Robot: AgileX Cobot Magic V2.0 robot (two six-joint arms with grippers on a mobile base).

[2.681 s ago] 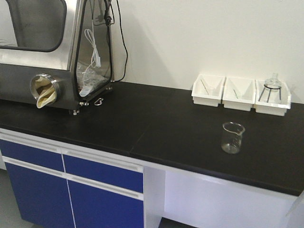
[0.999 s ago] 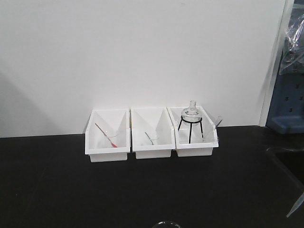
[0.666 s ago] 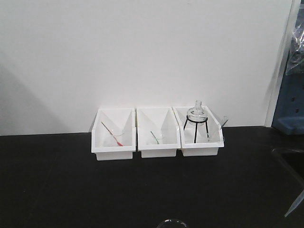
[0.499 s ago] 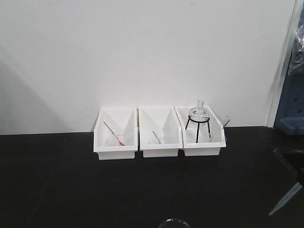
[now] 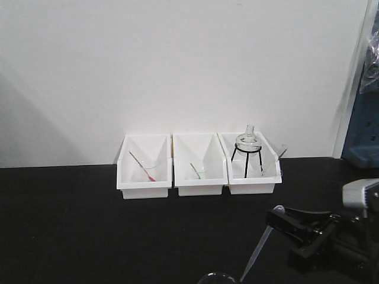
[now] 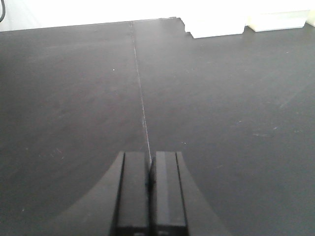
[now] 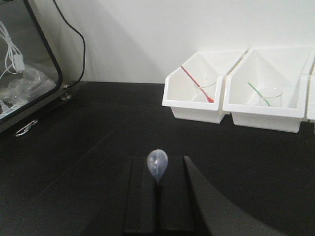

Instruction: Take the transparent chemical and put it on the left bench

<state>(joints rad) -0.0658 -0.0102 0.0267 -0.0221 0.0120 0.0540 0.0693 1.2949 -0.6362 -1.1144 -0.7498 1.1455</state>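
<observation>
Of the clear beaker, only the rim (image 5: 214,276) shows, at the bottom edge of the front view. My right gripper (image 5: 276,216) reaches in from the lower right above the black bench (image 5: 71,225). It is shut on the bulb of a thin clear pipette (image 5: 256,254), whose tip slants down and left to just right of the beaker rim. The right wrist view shows the bulb (image 7: 157,164) pinched between the shut jaws of the right gripper (image 7: 157,169). My left gripper (image 6: 150,160) is shut and empty, low over the bare bench (image 6: 221,98).
Three white bins (image 5: 145,188) stand against the white wall. The left holds a red-tipped pipette (image 7: 197,90), the middle a green-tipped one (image 7: 259,93), the right a round flask on a black tripod (image 5: 247,143). A glove box (image 7: 24,73) stands far left, a blue unit (image 5: 364,124) far right.
The front view has swung from the glove box side to face the bins. My right gripper has come in from the lower right, carrying the pipette left towards the beaker rim.
</observation>
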